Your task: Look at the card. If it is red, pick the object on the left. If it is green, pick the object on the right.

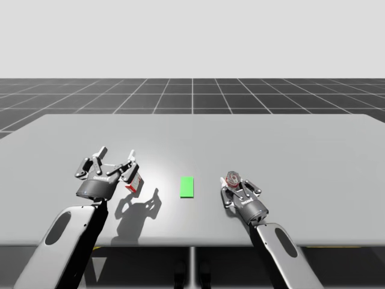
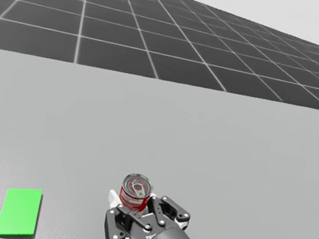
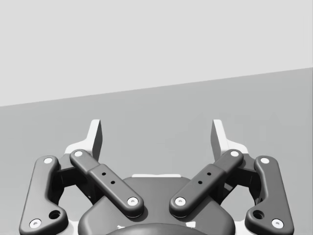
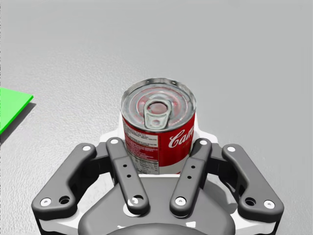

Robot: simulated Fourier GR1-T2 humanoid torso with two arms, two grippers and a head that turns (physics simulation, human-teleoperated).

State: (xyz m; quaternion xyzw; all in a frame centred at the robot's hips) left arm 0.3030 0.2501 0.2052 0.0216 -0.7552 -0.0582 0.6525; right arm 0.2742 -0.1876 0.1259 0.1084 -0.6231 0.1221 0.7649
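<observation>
Four cameras around one grey table (image 1: 301, 150).
High view: above my side, slanting down over the whole table. Head view: nearer, tilted down at my right hand (image 2: 134, 204). Right wrist view: close behind that hand; both share the silver-lidded red metal can (image 2: 136, 190) between its fingers and the flat green card (image 2: 19, 212) to its left. Left wrist view: roughly level, past my left hand (image 3: 156, 134) and across the table.

box (image 1: 133, 181) left of card (image 1: 187, 186) | can (image 1: 233, 179) right of card | all on table (image 1: 301, 150)
</observation>
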